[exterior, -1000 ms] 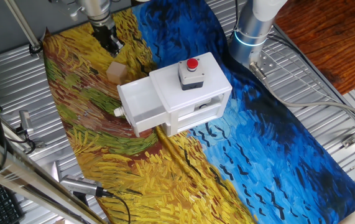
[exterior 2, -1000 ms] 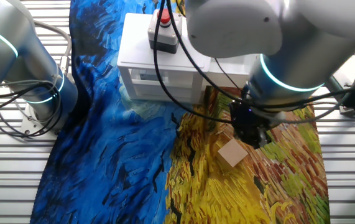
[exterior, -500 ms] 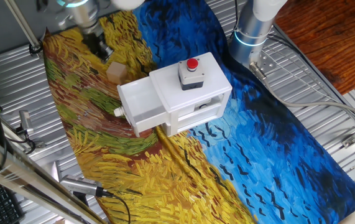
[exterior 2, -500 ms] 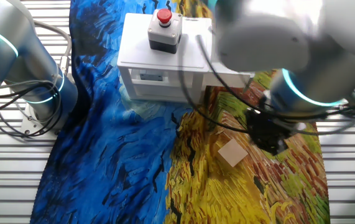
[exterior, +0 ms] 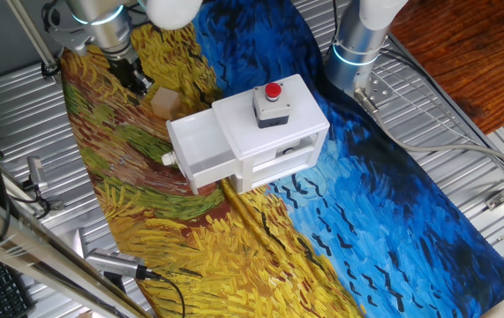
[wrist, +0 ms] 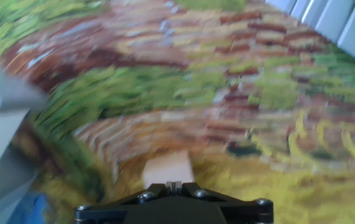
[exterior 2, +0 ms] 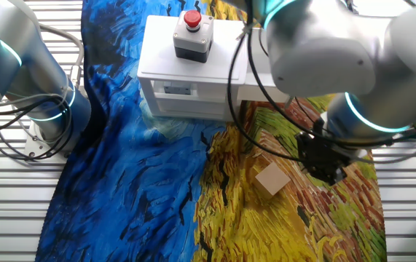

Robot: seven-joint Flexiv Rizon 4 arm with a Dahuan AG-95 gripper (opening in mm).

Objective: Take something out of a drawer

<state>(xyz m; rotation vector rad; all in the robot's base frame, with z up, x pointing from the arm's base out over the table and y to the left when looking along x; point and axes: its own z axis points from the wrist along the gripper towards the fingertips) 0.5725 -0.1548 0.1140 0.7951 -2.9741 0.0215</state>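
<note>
One painted cloth (exterior: 146, 221), yellow and blue, covers the ribbed metal table (exterior: 463, 141). Near its edge the tan block (exterior: 165, 100) lies on the cloth, outside the open drawer (exterior: 200, 146) of the white box (exterior: 274, 132), just beside the gripper (exterior: 137, 78); its jaws are closed and empty. A red push button (exterior: 273, 91) tops the box.

You found no lettering, label, brand, number or sign that could be read in any view; the grey housing (exterior 2: 192, 42) under the red push button (exterior 2: 191, 19) showed no legible marking; the white box (exterior: 274, 132) bore none; the painted cloth (exterior: 384, 230) carried brushstrokes only.
</note>
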